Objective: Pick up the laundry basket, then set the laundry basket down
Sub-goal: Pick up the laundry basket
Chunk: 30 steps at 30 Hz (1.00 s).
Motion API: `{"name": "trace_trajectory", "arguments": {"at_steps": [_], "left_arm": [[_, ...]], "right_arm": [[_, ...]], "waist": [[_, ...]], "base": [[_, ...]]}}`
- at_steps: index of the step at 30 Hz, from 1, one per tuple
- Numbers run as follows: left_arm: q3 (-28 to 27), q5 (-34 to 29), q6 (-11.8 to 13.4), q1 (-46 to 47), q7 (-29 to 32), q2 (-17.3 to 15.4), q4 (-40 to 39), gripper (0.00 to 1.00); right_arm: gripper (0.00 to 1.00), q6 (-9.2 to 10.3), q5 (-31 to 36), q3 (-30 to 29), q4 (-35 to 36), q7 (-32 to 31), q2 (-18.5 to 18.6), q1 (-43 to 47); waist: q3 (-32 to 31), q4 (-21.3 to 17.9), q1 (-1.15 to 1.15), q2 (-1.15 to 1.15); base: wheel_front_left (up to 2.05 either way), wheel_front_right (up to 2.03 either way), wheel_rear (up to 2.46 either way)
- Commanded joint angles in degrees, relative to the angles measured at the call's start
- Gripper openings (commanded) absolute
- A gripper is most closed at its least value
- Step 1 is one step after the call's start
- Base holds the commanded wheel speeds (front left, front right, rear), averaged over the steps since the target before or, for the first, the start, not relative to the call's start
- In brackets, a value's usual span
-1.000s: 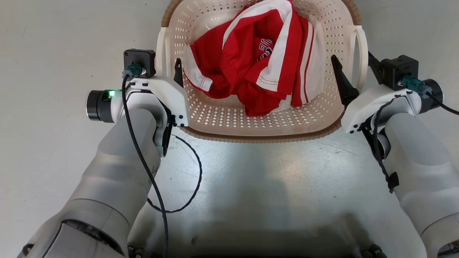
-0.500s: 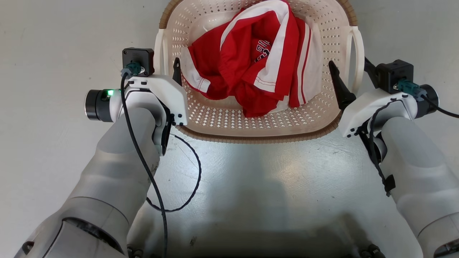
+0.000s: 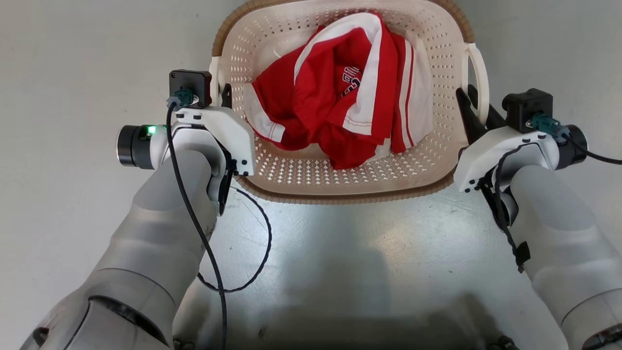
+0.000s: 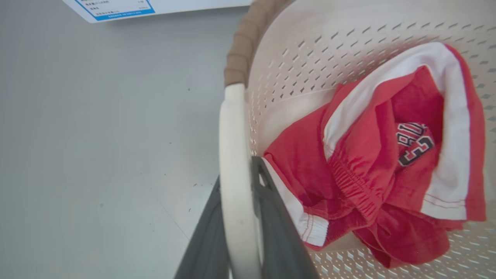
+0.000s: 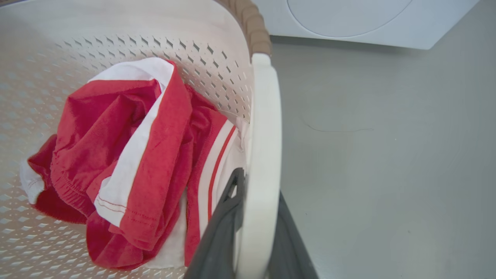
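Note:
The laundry basket, cream with perforated walls and a brown rim, stands on the grey floor in front of me with a red and white garment inside. My left gripper is shut on its white left loop handle, one dark finger on each side of the loop. My right gripper is shut the same way on the right loop handle. In the wrist views each handle runs straight up between the fingers of the left gripper and the right gripper.
A white washer front stands beyond the basket. A label with blue print is stuck on the washer front at the far left. A black cable loops below my left forearm. Bare grey floor surrounds the basket.
Both grippers have gone from open to shut on the basket's handles; each inner finger moved out of the basket's inside against its loop. The basket sits slightly lower in the head view.

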State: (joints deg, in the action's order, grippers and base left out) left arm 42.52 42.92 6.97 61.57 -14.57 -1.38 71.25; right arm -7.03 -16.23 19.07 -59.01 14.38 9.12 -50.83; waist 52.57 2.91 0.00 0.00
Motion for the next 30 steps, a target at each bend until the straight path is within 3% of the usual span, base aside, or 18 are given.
{"name": "trace_trajectory", "arguments": {"at_steps": [1,14,30], "left_arm": [[-0.19,0.39,-0.14,-0.73,-0.16,-1.5,-0.05,0.0],[1.52,2.4,-1.26,-4.85,2.32,-1.5,1.15,0.0],[2.84,5.26,-4.44,-14.56,5.62,-1.71,2.22,0.0]], "right_arm": [[0.0,-0.46,-0.23,2.43,-0.53,0.62,-1.32,1.99],[0.0,-0.46,-7.21,11.03,-5.02,-2.09,-3.06,2.81],[0.0,-0.46,-19.25,24.17,-4.34,-7.6,-2.73,10.4]], "waist": [[-0.93,0.05,0.0,0.0],[-8.2,-1.31,0.0,0.0],[-25.65,-4.12,0.0,0.0]], "base": [[0.0,0.0,0.0],[0.0,0.0,0.0],[0.0,0.0,0.0]]}}
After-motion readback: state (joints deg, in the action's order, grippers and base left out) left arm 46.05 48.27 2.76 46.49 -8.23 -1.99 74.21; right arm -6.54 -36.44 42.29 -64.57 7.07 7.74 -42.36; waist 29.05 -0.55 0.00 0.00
